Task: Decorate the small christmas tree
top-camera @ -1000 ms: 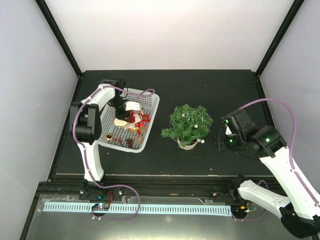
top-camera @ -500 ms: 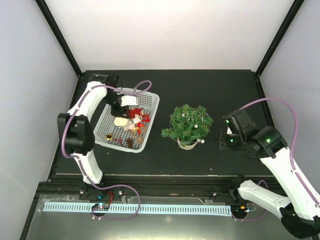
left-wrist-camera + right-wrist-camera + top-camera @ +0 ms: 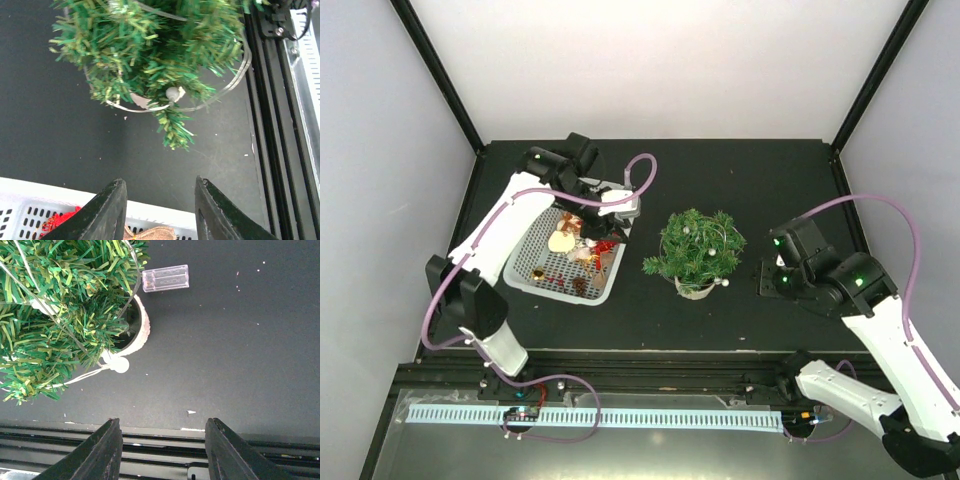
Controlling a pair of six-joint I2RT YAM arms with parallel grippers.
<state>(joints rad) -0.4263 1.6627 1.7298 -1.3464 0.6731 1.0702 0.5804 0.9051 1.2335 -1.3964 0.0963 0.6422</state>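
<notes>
Both pairs of jaws stood apart, apparently empty. The left pair hovered over the white mesh basket [image 3: 532, 262]; next came grasping an ornament [image 3: 560, 241] for the bushy green miniature tree [image 3: 698, 245].

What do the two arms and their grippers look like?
The left arm and right arm have white shells and black joints, each trailed by a lilac cable. Green lights dot the right arm's joints. The left gripper and right gripper have black, tapering fingers.

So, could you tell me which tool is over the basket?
The left tool, above the white basket's rim; the right tool hangs beside the small christmas tree.
</notes>
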